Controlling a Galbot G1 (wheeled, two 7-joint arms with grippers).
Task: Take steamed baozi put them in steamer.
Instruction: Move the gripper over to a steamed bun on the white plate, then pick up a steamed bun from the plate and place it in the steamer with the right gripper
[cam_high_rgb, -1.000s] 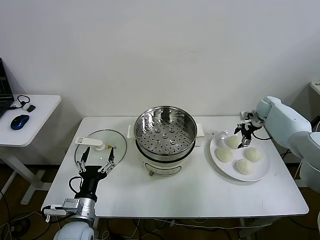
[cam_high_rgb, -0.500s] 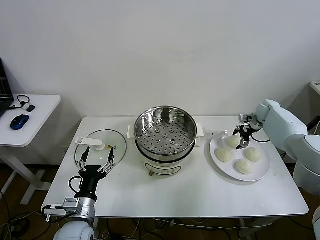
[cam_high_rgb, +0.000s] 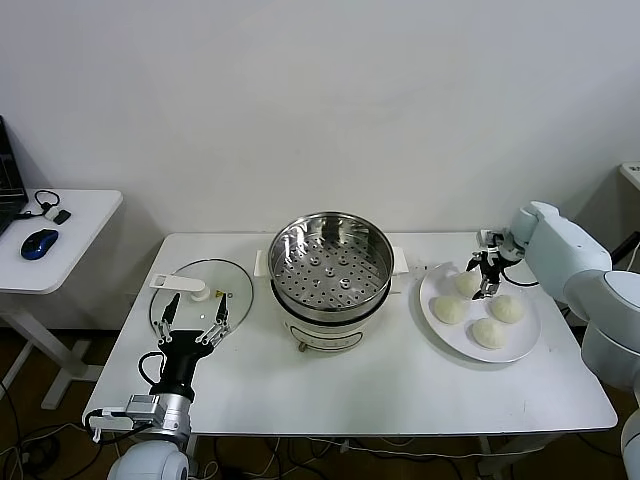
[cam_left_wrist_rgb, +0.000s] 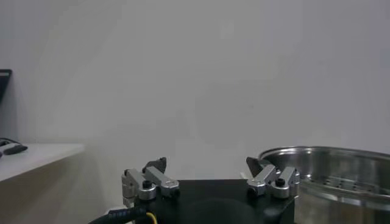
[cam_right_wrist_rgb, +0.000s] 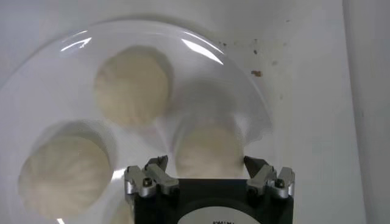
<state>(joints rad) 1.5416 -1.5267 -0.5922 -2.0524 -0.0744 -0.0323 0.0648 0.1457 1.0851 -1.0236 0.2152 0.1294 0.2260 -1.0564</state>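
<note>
Four cream-white baozi lie on a white plate (cam_high_rgb: 527, 345) at the table's right: one far (cam_high_rgb: 464, 283), one left (cam_high_rgb: 448, 310), one right (cam_high_rgb: 508, 309), one near (cam_high_rgb: 489, 333). My right gripper (cam_high_rgb: 487, 274) hangs open just above the plate's far side. In the right wrist view its open fingers (cam_right_wrist_rgb: 206, 163) stand either side of one baozi (cam_right_wrist_rgb: 207, 146) without touching it, and two more baozi (cam_right_wrist_rgb: 133, 85) (cam_right_wrist_rgb: 64, 176) lie beyond. The empty steel steamer (cam_high_rgb: 330, 262) stands mid-table and also shows in the left wrist view (cam_left_wrist_rgb: 341, 176). My left gripper (cam_high_rgb: 195, 318) is open and parked, empty (cam_left_wrist_rgb: 206, 164).
A flat glass lid (cam_high_rgb: 215, 279) with a white handle lies left of the steamer, under my left gripper's fingertips. A side table at far left holds a blue mouse (cam_high_rgb: 40, 243). A white wall stands behind.
My right gripper has dropped slightly toward the plate. The left arm, steamer and baozi have not moved.
</note>
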